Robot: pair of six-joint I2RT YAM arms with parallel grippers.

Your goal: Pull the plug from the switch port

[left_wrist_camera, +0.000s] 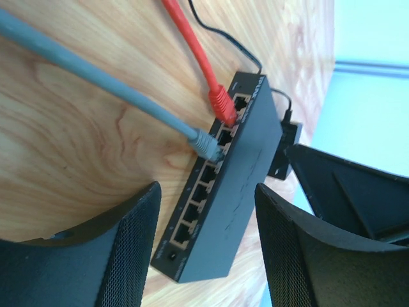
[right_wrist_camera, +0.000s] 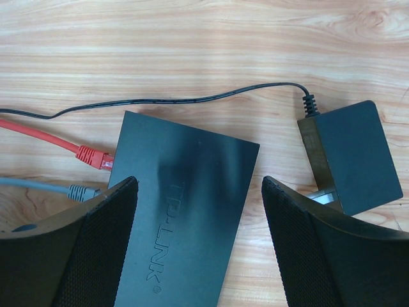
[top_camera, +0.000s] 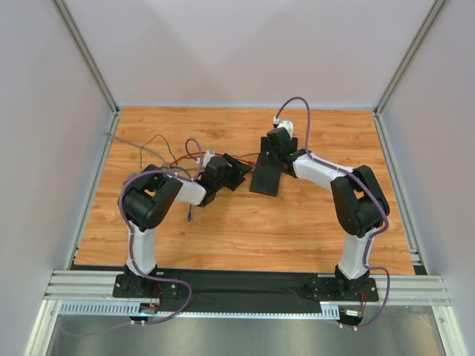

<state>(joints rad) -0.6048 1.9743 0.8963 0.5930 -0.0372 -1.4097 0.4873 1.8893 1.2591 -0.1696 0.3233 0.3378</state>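
Wooden tabletop between pale walls carries the switch near its middle, a little toward the far edge. The left arm has its jaws released and spread wide at the two sides of the port edge, where a grey plug and a red plug both sit in ports. The right arm has its jaws released too, the switch between them, and a black power adapter lies just beside the switch.

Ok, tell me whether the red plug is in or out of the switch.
In. The red plug sits seated in the switch, on its port edge, beside the grey plug, also inserted.
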